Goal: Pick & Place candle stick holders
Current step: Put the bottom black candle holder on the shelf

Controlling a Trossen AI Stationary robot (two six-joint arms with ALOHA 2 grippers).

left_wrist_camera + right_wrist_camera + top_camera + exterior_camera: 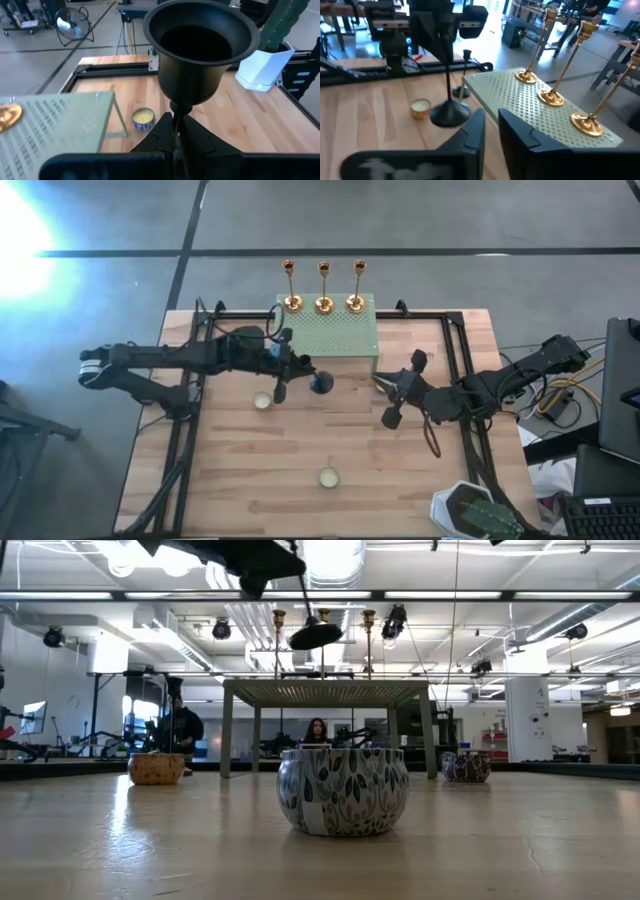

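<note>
Left gripper (175, 145) has its fingers pinching the black candle stick holder (320, 383) by the stem, lifted beside the green stand (330, 330). Keep it upright, pass it gently to the right gripper; right gripper (491, 131) fingers look slightly spread, waiting above the worktop (350, 450)

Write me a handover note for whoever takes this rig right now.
Left gripper: jaws shut on a black holder's stem, held in the air at the stand's front edge.
Right gripper: jaws slightly apart, empty, over the table right of the stand.
Done: three gold holders stand in a row on the stand.
Left: pass the held black holder to the right gripper. A second black one seems to stand on the table behind it; place that too.
</note>
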